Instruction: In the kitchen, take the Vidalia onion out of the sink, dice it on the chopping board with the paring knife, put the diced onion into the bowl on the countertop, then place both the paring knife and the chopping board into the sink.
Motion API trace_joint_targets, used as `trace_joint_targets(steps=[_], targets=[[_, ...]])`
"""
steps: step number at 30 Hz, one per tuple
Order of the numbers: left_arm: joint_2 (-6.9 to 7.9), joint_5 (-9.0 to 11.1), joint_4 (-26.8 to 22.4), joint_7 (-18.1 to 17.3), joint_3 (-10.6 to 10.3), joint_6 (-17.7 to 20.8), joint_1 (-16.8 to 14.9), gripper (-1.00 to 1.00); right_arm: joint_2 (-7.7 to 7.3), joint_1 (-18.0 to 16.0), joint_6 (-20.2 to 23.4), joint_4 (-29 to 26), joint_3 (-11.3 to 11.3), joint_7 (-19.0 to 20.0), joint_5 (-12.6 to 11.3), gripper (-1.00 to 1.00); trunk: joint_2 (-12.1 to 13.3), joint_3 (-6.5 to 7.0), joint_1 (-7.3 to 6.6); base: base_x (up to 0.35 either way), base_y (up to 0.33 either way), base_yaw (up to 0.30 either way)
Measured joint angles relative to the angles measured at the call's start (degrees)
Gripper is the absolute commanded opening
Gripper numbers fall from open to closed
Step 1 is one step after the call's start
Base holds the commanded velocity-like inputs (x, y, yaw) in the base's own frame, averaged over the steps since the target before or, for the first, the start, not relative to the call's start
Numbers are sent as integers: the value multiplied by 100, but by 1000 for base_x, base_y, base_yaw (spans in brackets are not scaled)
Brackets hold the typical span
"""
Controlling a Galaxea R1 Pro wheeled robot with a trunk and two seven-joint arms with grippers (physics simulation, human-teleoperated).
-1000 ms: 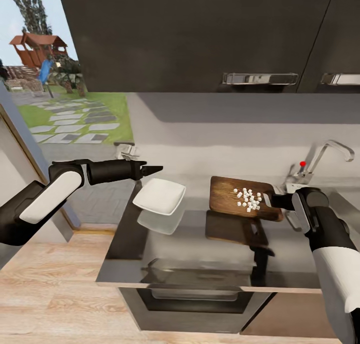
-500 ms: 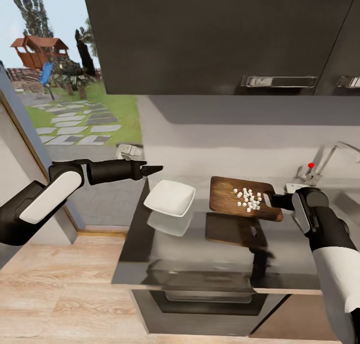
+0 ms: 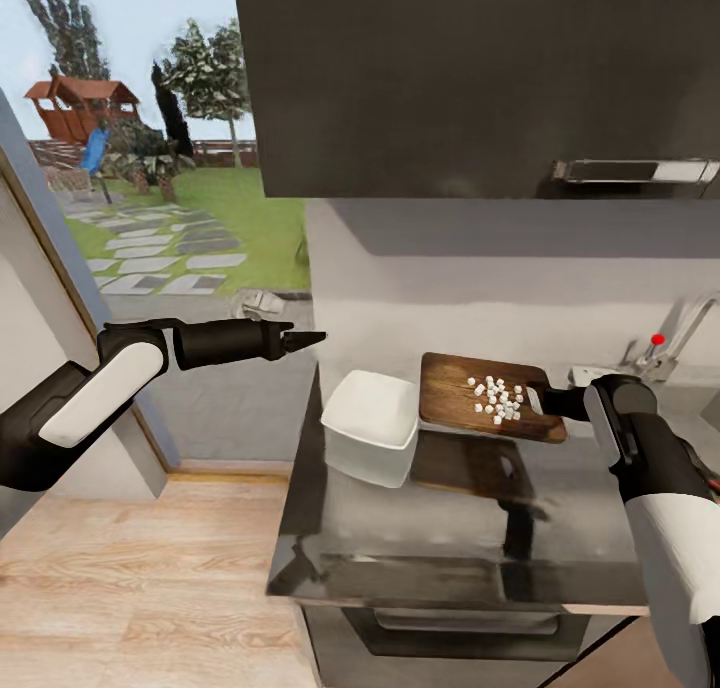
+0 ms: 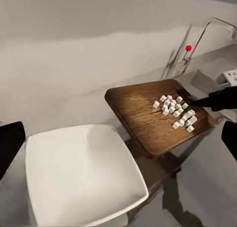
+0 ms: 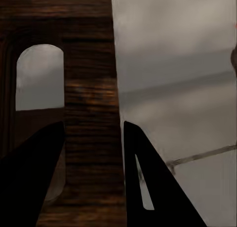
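The right gripper (image 3: 536, 401) is clamping the board (image 3: 460, 396) by its handle end, holding it level above the countertop (image 3: 450, 528). Any tilt short of the bowl (image 3: 370, 423) risks spilling the onion dice (image 3: 495, 400). The left gripper (image 3: 305, 340) is hovering, open and empty.

I count one board (image 3: 470, 405), one bowl (image 3: 370, 423), one tap (image 3: 690, 330) with one red knob (image 3: 657, 339), a heap of roughly twenty onion dice (image 3: 497, 399), and my two grippers, left (image 3: 305, 340) and right (image 3: 533, 401).

Dark upper cabinet (image 3: 450, 78) w/ chrome handle (image 3: 630, 171) over a pale grey wall (image 3: 480, 278). Light wood plank floor (image 3: 130, 578). At left, big window (image 3: 150, 148): bright daylight, lawn, stepping stones, trees, red-roofed playhouse (image 3: 75, 103). Grey window frame (image 3: 60, 278) runs diagonally.
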Motion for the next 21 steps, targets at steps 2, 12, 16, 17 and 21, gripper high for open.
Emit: trace_joint_targets(steps=[2, 12, 16, 17, 21], targets=[[0, -1, 0, 0, 0, 0, 0, 100, 0, 0, 0, 0, 0, 0, 2, -100, 0, 8, 0, 145, 213, 0], [0, -2, 0, -1, 0, 0, 0, 100, 0, 0, 1, 0, 0, 0, 11, -100, 0, 46, 0, 161, 177, 0], [0, 2, 0, -1, 1, 0, 1, 100, 0, -1, 0, -1, 0, 1, -15, -100, 0, 61, 0, 143, 115, 0], [0, 2, 0, -1, 1, 0, 1, 100, 0, -1, 0, -1, 0, 1, -20, -100, 0, 65, 0, 125, 140, 0], [0, 1, 0, 0, 0, 0, 0, 100, 0, 0, -1, -2, 0, 1, -22, -100, 0, 79, 1, 59, 213, 0]])
